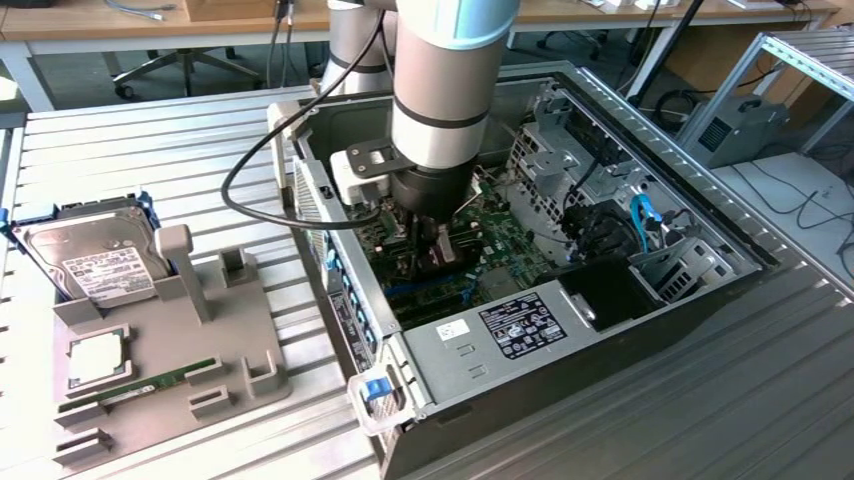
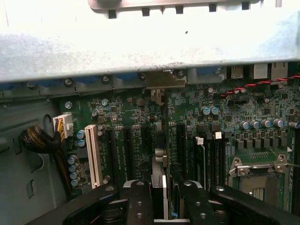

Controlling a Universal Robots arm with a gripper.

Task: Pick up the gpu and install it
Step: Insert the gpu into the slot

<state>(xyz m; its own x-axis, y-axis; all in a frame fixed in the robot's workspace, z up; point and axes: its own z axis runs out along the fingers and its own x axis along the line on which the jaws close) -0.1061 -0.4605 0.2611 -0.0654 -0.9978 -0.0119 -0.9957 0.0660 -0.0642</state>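
An open computer case (image 1: 694,215) lies on its side on the ribbed metal worktop (image 1: 160,140), its green motherboard (image 1: 501,245) exposed, with blue cables (image 1: 643,222) toward the exterior view's right and a black-labelled power supply (image 1: 514,325) at its near end. Toward the exterior view's left stands a grey holder tray (image 1: 254,345) with a silver hard drive (image 1: 94,255) leaning upright, a CPU (image 1: 98,360) lying flat and a slim green RAM stick (image 1: 154,385) just beside it. Close up, the board shows a white expansion slot (image 2: 92,154), an empty CPU socket (image 2: 260,180) and a red-and-black twisted wire (image 2: 260,84).

We see the computer case (image 1: 534,330) at the exterior view's centre on the bench (image 1: 160,140), the hard drive (image 1: 91,255) in a holder (image 1: 200,350) at lower left, the hand (image 1: 434,245) inside the case over the motherboard (image 1: 501,245).
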